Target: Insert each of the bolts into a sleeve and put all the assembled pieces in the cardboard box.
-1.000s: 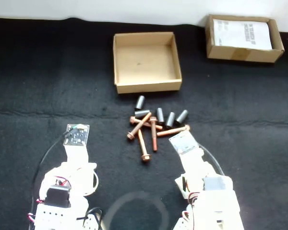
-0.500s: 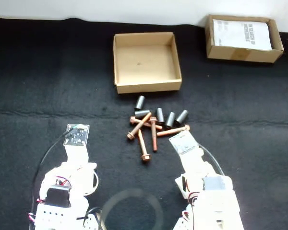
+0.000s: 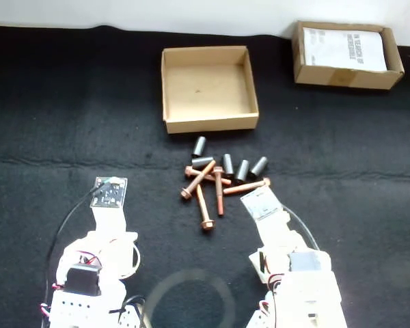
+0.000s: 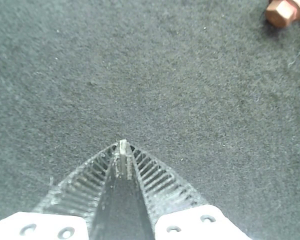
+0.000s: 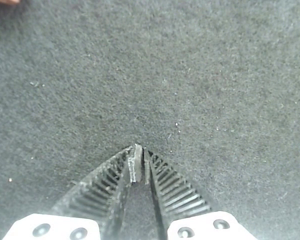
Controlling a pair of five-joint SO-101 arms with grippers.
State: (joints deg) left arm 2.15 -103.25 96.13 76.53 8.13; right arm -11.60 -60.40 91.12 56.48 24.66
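Right now both arms sit at the near edge of the tabletop [image 3: 68,102], one on each side of the parts pile. Left gripper [image 4: 123,155]: fingers [image 4: 157,182] pressed together, holding nothing, tip over bare black cloth; one bolt head [image 4: 281,12] shows off to the side, well apart from it. Right gripper [image 5: 136,159]: fingers [image 5: 170,187] also together, nothing between them, over bare cloth.

Five copper bolts [image 3: 208,184] lie in a loose crossed heap between the arms. Five grey sleeves [image 3: 227,164] lie just beyond them, some touching the bolts, one sleeve [image 3: 199,145] nearest the box. Bolts and sleeves are separate pieces on the cloth. Cardboard box [image 3: 208,124] stands open-topped just past the sleeves. Second box [image 3: 346,76] at the far right corner holds a printed sheet [image 3: 345,46].
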